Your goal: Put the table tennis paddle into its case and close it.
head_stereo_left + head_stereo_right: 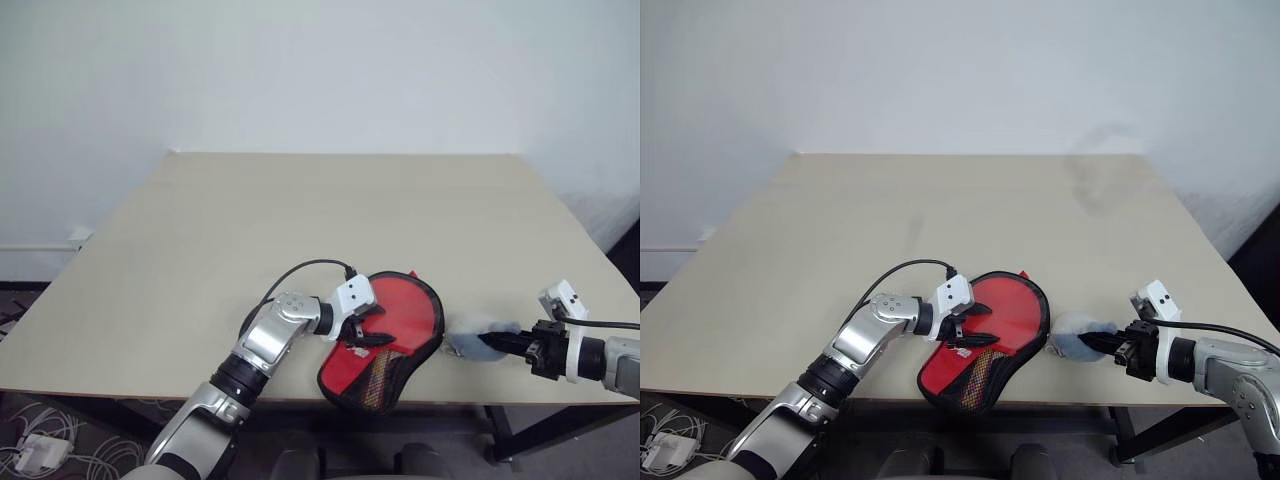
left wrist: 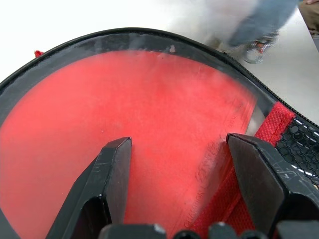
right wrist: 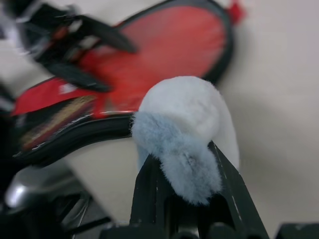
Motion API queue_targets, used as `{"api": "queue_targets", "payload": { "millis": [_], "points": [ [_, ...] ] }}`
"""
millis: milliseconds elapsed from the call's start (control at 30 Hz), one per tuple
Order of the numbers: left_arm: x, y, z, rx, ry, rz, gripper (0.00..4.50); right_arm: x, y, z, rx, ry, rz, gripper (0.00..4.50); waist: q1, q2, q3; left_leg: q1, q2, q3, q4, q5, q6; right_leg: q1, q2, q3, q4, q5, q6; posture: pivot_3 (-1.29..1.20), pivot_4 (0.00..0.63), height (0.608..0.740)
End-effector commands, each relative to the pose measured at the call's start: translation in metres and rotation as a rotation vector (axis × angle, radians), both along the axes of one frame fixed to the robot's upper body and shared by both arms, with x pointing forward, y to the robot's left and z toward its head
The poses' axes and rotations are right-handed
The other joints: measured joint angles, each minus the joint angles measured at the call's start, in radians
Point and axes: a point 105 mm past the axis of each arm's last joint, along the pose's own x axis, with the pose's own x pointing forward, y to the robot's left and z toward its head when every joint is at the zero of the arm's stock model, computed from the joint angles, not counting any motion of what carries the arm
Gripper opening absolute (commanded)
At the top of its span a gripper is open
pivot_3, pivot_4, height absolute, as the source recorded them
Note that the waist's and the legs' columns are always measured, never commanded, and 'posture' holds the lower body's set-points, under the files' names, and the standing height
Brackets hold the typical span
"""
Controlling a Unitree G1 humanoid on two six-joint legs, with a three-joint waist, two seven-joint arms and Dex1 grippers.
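Spanning beige table (image 1: 300, 230) — white wall (image 1: 300, 70), cables (image 1: 40, 450)

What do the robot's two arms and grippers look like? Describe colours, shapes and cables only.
Both arms are silver-grey metal with black joints. Each wrist carries a white block with a black cable looping from it. The left gripper and right gripper each end in two black, tapered, wedge-shaped fingers.

The case (image 1: 385, 340) and grey fluffy lump (image 1: 478, 333) crowd the table's (image 1: 330, 220) near edge.
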Motion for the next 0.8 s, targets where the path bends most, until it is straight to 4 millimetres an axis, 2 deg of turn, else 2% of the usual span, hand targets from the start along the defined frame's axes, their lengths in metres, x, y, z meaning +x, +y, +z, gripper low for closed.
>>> {"api": "queue_targets", "payload": {
  "millis": [33, 267, 400, 533, 700, 800],
  "points": [
    [-0.009, 0.018, -0.039, 0.138, 0.104, 0.04, 3.22, -0.016, 0.024, 0.007, 0.024, 0.001, 0.173, 0.01, 0.0, 0.0, 0.0, 0.0, 0.0, 0.0, 0.0, 0.0, 0.0, 0.0, 0.0, 0.0, 0.0, 0.0, 0.0, 0.0, 0.0, 0.74],
    [-0.009, 0.019, -0.039, 0.139, 0.102, 0.047, 3.22, -0.044, 0.069, -0.004, 0.071, 0.066, 0.391, 0.01, -0.002, -0.001, 0.0, -0.001, 0.0, 0.0, 0.0, -0.001, 0.001, 0.001, -0.002, -0.003, -0.006, 0.0, 0.0, 0.0, 0.0, 0.74],
    [-0.009, 0.02, -0.039, 0.141, 0.102, 0.053, 3.22, -0.063, 0.081, -0.005, 0.126, 0.121, 0.474, 0.01, -0.002, -0.002, -0.001, -0.002, 0.001, 0.0, -0.002, -0.002, 0.002, 0.002, -0.002, -0.004, -0.013, 0.0, 0.0, 0.0, 0.0, 0.74],
    [-0.007, 0.022, -0.039, 0.143, 0.103, 0.061, 3.22, -0.082, 0.085, -0.006, 0.16, 0.18, 0.533, 0.0, 0.0, -0.004, -0.002, -0.002, 0.001, 0.0, -0.002, -0.003, 0.002, 0.002, -0.002, -0.004, -0.013, 0.0, 0.0, 0.0, 0.0, 0.74],
    [-0.006, 0.023, -0.038, 0.144, 0.101, 0.065, 3.22, -0.095, 0.085, -0.004, 0.198, 0.223, 0.61, 0.0, 0.002, -0.005, -0.002, -0.002, 0.001, 0.0, -0.002, -0.004, 0.002, 0.002, -0.002, -0.004, -0.013, 0.0, 0.0, 0.0, 0.0, 0.74],
    [-0.005, 0.024, -0.037, 0.145, 0.099, 0.064, 3.22, -0.115, 0.083, -0.013, 0.144, 0.266, 0.724, 0.0, 0.011, -0.005, -0.003, -0.002, 0.001, 0.001, -0.002, -0.007, 0.002, 0.002, -0.002, -0.004, -0.013, 0.0, 0.0, 0.0, 0.0, 0.74]
  ]
}}
